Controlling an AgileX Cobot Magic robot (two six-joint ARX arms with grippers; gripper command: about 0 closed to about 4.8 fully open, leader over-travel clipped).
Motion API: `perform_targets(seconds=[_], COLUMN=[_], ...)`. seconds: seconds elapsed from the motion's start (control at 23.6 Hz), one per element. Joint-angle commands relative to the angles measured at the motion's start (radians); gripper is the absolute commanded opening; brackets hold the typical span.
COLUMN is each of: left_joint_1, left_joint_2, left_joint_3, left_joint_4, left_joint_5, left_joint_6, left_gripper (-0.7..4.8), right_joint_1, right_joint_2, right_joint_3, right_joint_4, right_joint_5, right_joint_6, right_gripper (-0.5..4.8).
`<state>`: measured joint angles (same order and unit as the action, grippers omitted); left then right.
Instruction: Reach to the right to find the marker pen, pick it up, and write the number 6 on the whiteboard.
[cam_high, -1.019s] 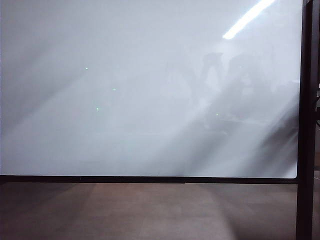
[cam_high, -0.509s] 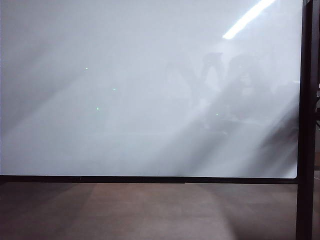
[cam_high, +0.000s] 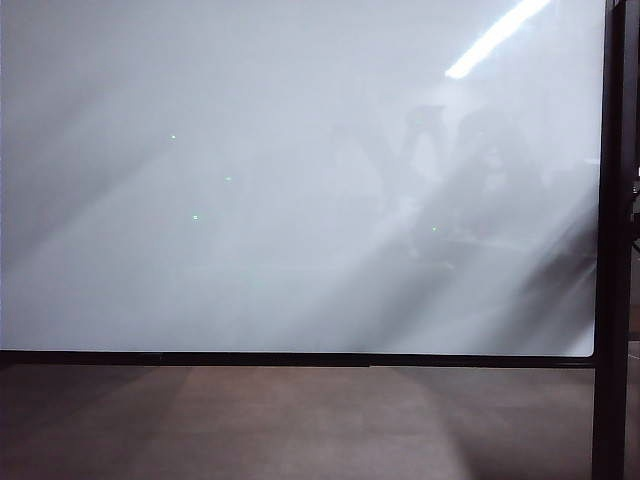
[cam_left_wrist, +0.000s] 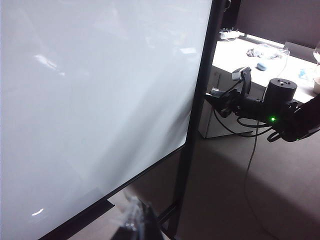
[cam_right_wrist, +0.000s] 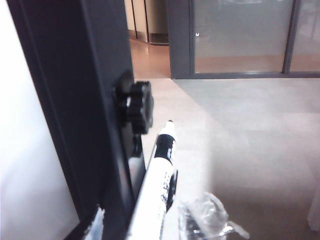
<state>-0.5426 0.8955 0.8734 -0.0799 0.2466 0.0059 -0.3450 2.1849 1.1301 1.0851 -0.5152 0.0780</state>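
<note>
Here the right claw (cam_right_wrist: 165, 227) sits beside the whiteboard (cam_high: 300, 180) frame, grasping the marker pen (cam_right_wrist: 159, 180) between its wrapped fingers (cam_right_wrist: 210, 215), while the left claw (cam_left_wrist: 137, 222) barely shows, state unclear.

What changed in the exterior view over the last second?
Nothing visibly changed. The whiteboard is bare, with no number 6 on it, as before, and neither gripper shows in that view. In the right wrist view the right gripper has the marker pen between its fingers beside the board's frame; the left gripper barely shows in its own wrist view.
</note>
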Motion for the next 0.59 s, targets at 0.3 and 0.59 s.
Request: perform_targets(seconds=[0.3, 0.59], left_joint_1=[0.000, 0.000], left_joint_2=[-0.001, -0.001], left_joint_3=[0.007, 0.007], left_joint_4=[0.006, 0.006], left_joint_5=[0.000, 0.000], left_joint_6=[-0.002, -0.002], left_gripper=[-0.06, -0.06], right_joint_1=[0.000, 0.000], right_joint_2=[-0.008, -0.008], right_joint_3=[0.006, 0.006], right_joint_4=[-0.011, -0.011], right_joint_5=[0.005, 0.011], right_joint_6=[0.000, 0.000], right_gripper=[1.98, 1.31])
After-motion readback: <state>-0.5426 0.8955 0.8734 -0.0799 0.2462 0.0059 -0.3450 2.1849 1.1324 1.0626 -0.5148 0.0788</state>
